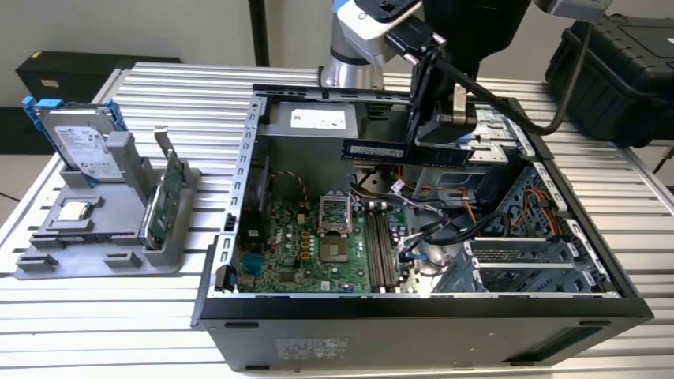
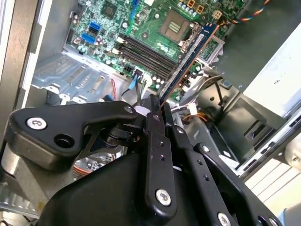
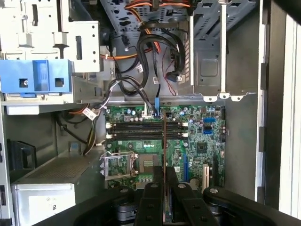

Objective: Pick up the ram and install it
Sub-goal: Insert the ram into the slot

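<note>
The black two-fingered hand point(image 1: 440, 144) on the silver-and-blue robot arm point(image 1: 353, 39) is clamped on the ram point(image 1: 406, 151), a long, thin dark circuit-board stick. It grips the stick near its middle, so similar lengths jut out towards the exterior view's left and right. The ram hangs level in the upper middle of the exterior view, over the open black tower computer case point(image 1: 421, 316) and well apart from the green motherboard point(image 1: 305, 253) on the case floor.

In the second wrist view the ram point(image 2: 188, 56) runs out from between the fingers of the hand point(image 2: 155, 101) over the motherboard point(image 2: 155, 19) (its gold contact edge shows along one side). The parallel black memory slots point(image 2: 141, 49) lie bare beneath it. In the first wrist view the stick is edge-on, a thin line point(image 3: 164, 141) rising from the hand point(image 3: 164, 188) and lying crosswise to the memory slots point(image 3: 136, 129).

At the exterior view's left, a grey plastic holder point(image 1: 100, 245) sits on the ribbed aluminium worktop point(image 1: 106, 332). It carries a silver hard drive with blue rails point(image 1: 79, 142) and an upright green card with a metal bracket point(image 1: 169, 197).
</note>
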Controlling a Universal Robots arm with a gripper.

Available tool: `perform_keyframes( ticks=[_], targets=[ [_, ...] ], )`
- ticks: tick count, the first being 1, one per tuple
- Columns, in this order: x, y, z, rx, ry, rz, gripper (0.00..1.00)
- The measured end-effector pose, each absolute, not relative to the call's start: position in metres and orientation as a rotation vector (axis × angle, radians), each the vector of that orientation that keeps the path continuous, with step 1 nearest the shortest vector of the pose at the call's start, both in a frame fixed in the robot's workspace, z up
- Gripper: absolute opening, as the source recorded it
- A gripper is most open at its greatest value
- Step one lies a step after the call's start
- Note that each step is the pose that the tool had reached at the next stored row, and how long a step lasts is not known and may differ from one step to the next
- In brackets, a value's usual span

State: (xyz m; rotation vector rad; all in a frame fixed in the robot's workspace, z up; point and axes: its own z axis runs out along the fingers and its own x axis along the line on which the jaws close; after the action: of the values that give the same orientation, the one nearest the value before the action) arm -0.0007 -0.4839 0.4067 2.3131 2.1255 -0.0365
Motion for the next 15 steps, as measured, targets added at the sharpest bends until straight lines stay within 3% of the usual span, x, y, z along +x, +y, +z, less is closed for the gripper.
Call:
perform_keyframes(
  ticks=[15],
  targets=[
    [-0.001,-0.484,0.394,2.585,1.797,-0.043,0.00]
  ],
)
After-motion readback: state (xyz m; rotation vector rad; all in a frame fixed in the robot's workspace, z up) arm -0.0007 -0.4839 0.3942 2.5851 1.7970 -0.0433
